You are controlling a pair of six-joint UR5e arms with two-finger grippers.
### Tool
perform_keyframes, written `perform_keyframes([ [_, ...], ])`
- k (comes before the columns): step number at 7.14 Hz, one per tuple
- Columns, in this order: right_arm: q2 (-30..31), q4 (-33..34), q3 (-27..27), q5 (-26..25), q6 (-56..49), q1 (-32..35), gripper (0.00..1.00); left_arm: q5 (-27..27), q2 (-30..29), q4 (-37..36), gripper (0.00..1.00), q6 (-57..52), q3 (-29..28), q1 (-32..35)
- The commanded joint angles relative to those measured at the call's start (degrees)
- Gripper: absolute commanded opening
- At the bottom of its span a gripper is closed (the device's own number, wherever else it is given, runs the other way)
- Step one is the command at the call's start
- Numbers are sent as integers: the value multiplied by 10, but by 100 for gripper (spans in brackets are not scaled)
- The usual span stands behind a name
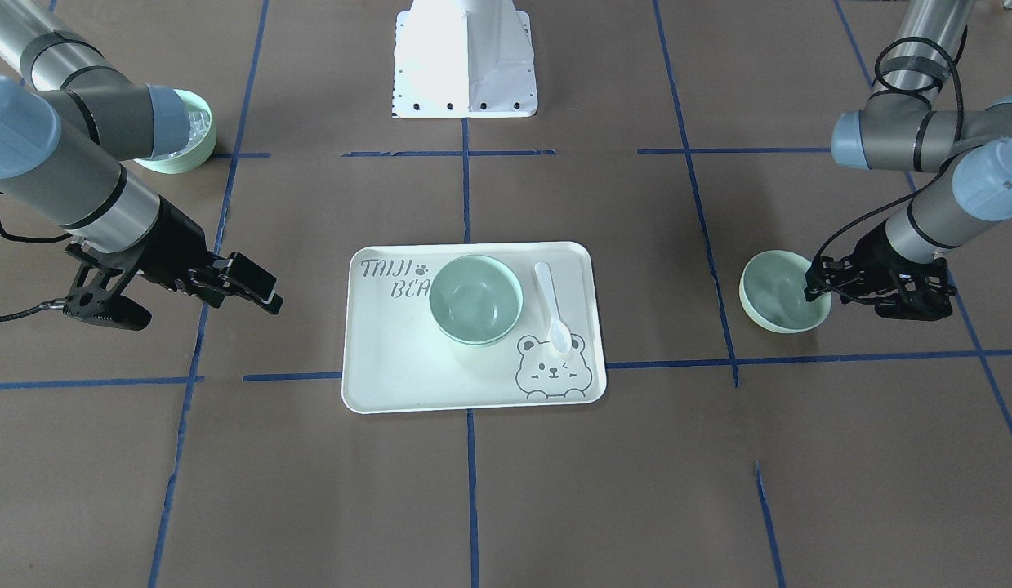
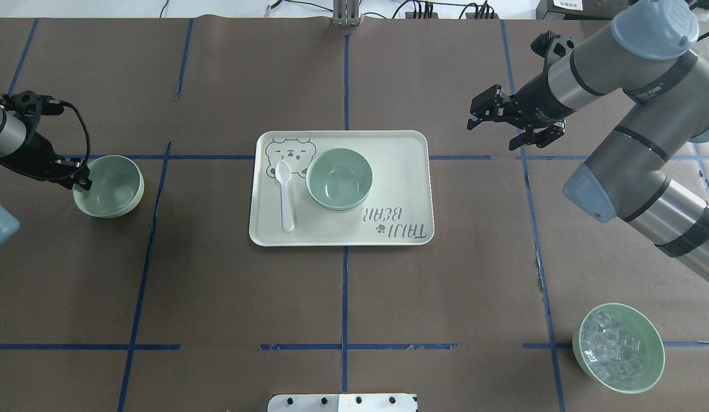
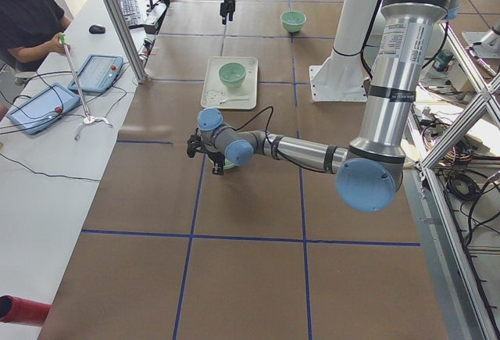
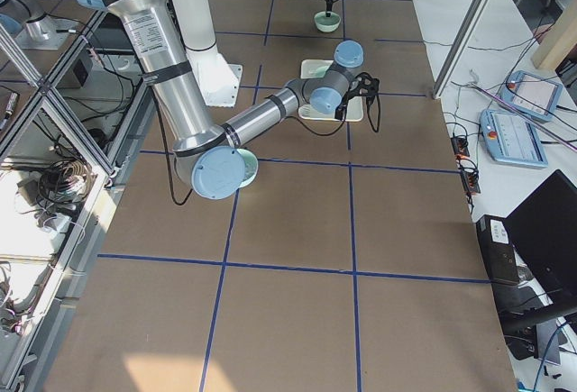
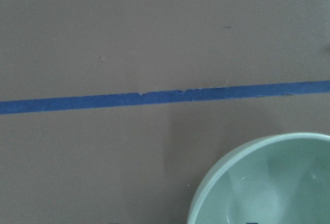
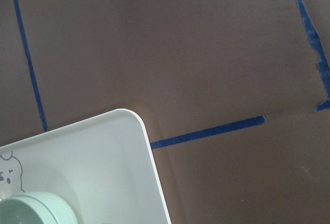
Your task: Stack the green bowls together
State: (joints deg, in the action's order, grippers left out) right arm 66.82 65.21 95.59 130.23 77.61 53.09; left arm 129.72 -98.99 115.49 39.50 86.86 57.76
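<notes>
Noting seemingly nested pair (image 2: 338,178) on tray (image 2: 400,171); we find last green bowl (image 2: 111,189) apart, left tool (image 2: 84,182) at its rim, grip unclear; right tool (image 2: 481,111) spread, empty.

"TAIJI BEAR" on the tray (image 2: 401,171)

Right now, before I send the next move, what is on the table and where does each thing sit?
table bowl: one, pale mint green, empty, on the table at the robot's left
tray bowl: one seen, pale mint green, on the tray; cannot tell if another is nested under it
ice bowl: one, green, holds clear cubes, robot's right, near its base
tray: one, pale, bear print, centre
spoon: one, white, on the tray beside the bowl
table: brown, blue tape lines
left gripper: at the table bowl's rim; grip unclear
right gripper: open, empty, right of the tray
</notes>
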Motion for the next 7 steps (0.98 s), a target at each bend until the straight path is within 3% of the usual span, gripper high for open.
perform_keyframes([
  [1, 2, 0, -2, 2, -2, 3, 100, 7, -2, -4, 0, 6, 14, 1],
  [3, 19, 1, -2, 9, -28, 24, 100, 58, -26, -17, 0, 85, 70, 9],
  [5, 51, 1, -8, 18, -106, 61, 100, 56, -153, -18, 0, 251, 70, -10],
  [6, 55, 0, -19, 18, -129, 73, 100, 41, -208, -30, 0, 331, 57, -75],
  [7, 56, 0, -29, 18, -144, 78, 100, -27, -273, -86, 0, 364, 42, -121],
])
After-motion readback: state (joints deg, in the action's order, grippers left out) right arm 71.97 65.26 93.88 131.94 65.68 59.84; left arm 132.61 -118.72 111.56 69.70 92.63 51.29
